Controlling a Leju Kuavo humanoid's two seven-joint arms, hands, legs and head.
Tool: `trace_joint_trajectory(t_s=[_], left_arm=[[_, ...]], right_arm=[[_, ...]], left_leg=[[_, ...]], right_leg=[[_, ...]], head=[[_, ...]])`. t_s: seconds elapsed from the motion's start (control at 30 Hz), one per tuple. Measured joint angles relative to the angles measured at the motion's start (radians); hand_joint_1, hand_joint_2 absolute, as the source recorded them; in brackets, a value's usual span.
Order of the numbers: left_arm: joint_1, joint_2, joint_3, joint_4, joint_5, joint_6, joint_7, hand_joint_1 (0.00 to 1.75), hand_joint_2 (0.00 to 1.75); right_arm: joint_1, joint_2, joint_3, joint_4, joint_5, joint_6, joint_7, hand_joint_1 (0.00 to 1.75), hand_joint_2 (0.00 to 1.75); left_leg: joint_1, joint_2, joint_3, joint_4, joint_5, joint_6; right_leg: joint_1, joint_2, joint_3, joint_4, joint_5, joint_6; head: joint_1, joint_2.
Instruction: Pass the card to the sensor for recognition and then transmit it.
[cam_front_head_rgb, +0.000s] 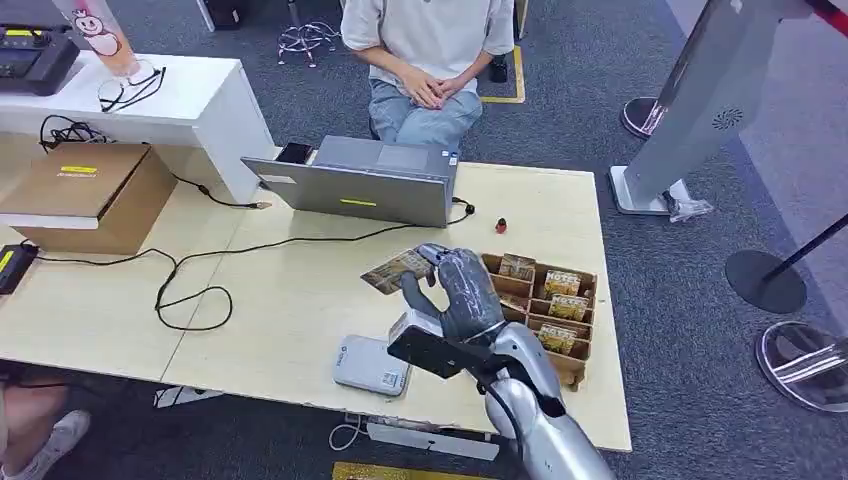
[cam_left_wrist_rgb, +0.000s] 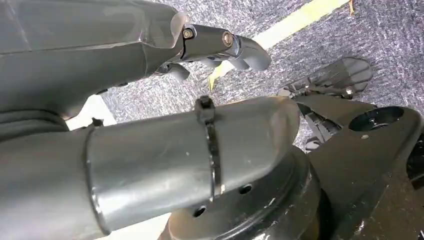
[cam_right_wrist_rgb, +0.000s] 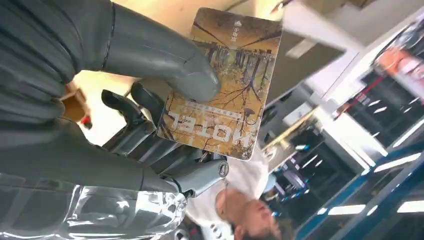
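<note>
R hand: raised above the table, thumb pressed on the face of the card, darker fingers behind it; card was pinched between them.
Card: brown/gold print w/ "HOTEL" lettering, seen close in R wrist view; held in the air, roughly flat, sticking out from the hand toward the laptop. Apart from the tabletop.
Sensor: flat white/grey reader lying near the table's front edge, below and just L of the R hand; card was above and behind it, not touching.
Card box: brown compartmented cardboard holder, R of the hand, several similar cards standing in its slots.
L hand: seen in L wrist view over grey carpet; fingers curled slightly, nothing seen in them; released.
Person: seated behind the table, white shirt, jeans, hands folded in lap.
Other: black cable looped across the table; cardboard box at far L; small red item beside the laptop.
</note>
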Motion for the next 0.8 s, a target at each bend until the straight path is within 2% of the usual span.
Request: trace_joint_trajectory(t_s=[0.17,0.47,0.8], left_arm=[[0.005,0.0,0.0,0.0,0.01,0.0,-0.003,0.0,0.0],[0.008,0.0,0.0,0.0,0.012,0.0,-0.003,0.0,0.0],[0.007,0.001,0.0,0.0,0.025,-0.001,0.003,0.0,0.0]], right_arm=[[0.006,0.0,0.034,-0.006,-0.031,0.034,-0.002,1.75,1.75],[0.007,-0.001,0.06,-0.006,-0.05,0.055,-0.002,1.75,1.75],[0.005,-0.002,0.106,0.016,-0.13,0.105,-0.015,1.75,1.75]], left_leg=[[0.0,0.0,0.0,0.0,0.0,0.0],[0.0,0.0,0.0,0.0,0.0,0.0],[0.0,0.0,0.0,0.0,0.0,0.0]], right_leg=[[0.0,0.0,0.0,0.0,0.0,0.0],[0.0,0.0,0.0,0.0,0.0,0.0],[0.0,0.0,0.0,0.0,0.0,0.0]], head=[[0.0,0.0],[0.0,0.0],[0.0,0.0]])
